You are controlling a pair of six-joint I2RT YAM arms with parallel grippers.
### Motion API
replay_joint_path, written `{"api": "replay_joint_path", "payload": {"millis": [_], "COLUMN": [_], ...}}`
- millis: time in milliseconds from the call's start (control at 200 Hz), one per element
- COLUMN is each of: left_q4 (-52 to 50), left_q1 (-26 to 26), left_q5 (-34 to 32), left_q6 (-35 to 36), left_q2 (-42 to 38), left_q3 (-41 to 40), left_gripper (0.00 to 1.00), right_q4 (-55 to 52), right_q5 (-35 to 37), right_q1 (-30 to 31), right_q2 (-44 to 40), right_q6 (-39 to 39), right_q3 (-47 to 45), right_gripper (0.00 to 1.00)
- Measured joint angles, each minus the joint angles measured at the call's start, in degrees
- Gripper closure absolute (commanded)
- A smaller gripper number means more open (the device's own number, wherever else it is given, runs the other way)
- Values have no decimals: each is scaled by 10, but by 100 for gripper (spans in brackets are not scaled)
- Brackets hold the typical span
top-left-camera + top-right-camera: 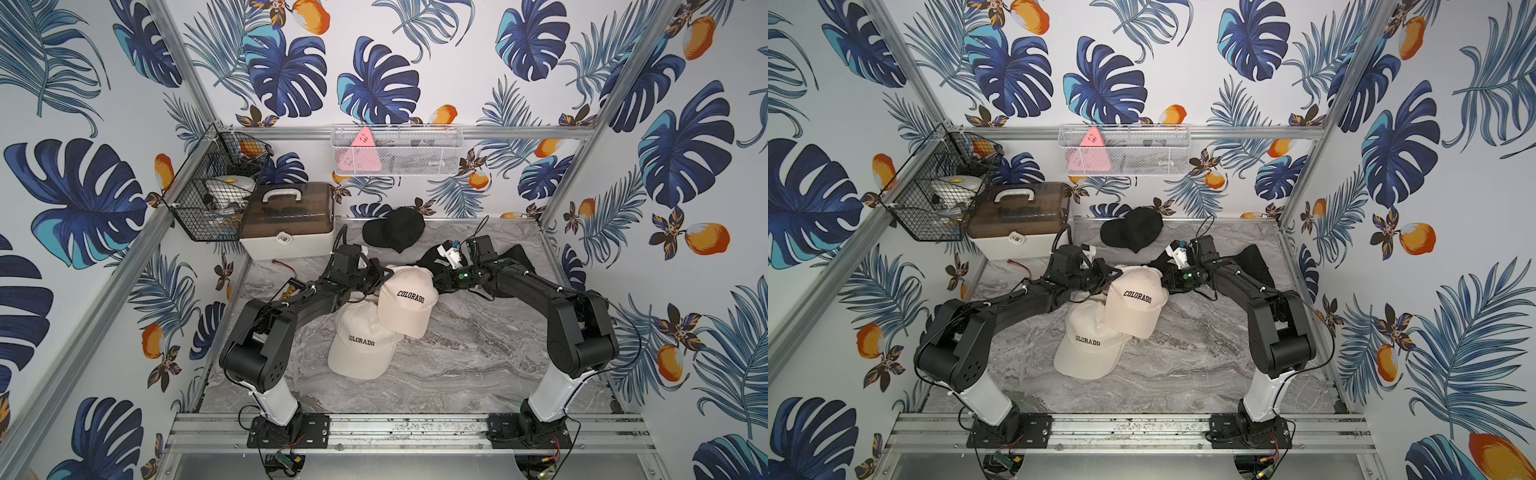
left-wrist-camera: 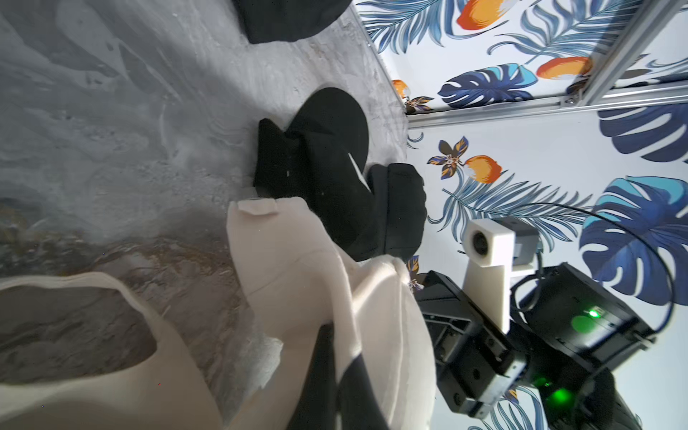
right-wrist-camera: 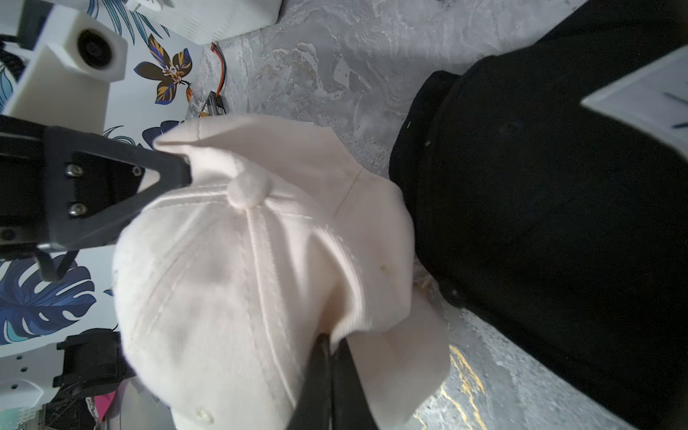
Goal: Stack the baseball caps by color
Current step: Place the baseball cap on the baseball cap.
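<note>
- Pinching the rear of the soft cream "COLORADO" fabric cap (image 1: 407, 305), the left gripper (image 1: 386, 272), jaws closed, may slip off thin cloth.
- Its brim overlaps a second cream lettered cap (image 1: 359, 347).
- Clamped on the same cap, the right gripper (image 1: 433, 277) could twist it.

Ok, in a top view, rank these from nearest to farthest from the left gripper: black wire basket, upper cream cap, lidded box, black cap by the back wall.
1. upper cream cap, in the jaws of the left gripper, centre.
2. black cap by the back wall, just behind.
3. lidded box, back left.
4. black wire basket, on the left wall.
</note>
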Motion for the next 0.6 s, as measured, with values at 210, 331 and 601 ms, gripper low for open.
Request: {"api": "replay_joint_path", "payload": {"millis": [210, 331, 601], "left_q4": [-20, -85, -233], "left_q1": [1, 3, 78], "left_q5": [19, 34, 86], "left_q6": [-5, 6, 42], "left_q2": [-41, -74, -175], "left_q3": [22, 54, 69], "left_gripper": [100, 100, 100], "right_q4": [-3, -5, -22], "right_q5": [2, -3, -12], "right_q1": [0, 0, 72], "right_q2": [-39, -83, -157], "right_q6": [25, 41, 74], "right_q3": [4, 1, -10], "right_gripper": [96, 96, 96]}}
